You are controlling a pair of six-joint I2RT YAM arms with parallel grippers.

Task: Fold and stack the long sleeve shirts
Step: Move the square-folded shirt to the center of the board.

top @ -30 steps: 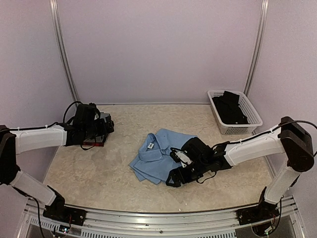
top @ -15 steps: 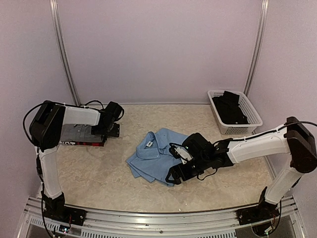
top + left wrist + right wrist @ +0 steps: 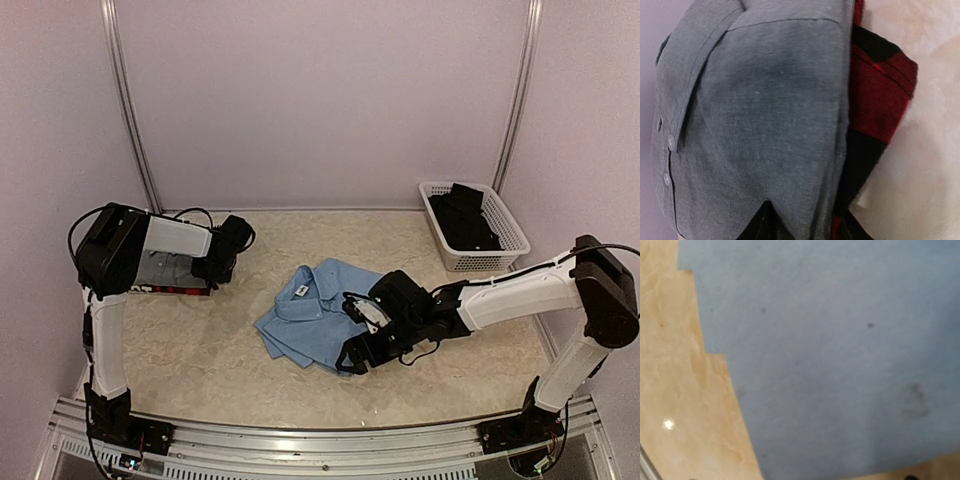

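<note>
Top external: left tool (image 3: 214,274) at grey shirt (image 3: 765,125) atop plaid shirt (image 3: 875,100) — can't tell if clamped; right tool (image 3: 351,354) spread on blue shirt (image 3: 300,320).

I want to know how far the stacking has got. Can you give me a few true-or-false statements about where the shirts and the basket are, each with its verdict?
1. The grey collared cloth shirt lies on top of the red-and-black plaid shirt. True.
2. The white plastic mesh basket is empty. False: it holds dark cloth.
3. The light blue collared shirt already sits on top of the grey one. False: it lies by itself, apart from that stack and to its right in the top view.
4. The right claw is at the near right edge of the light blue collared shirt. True.
</note>
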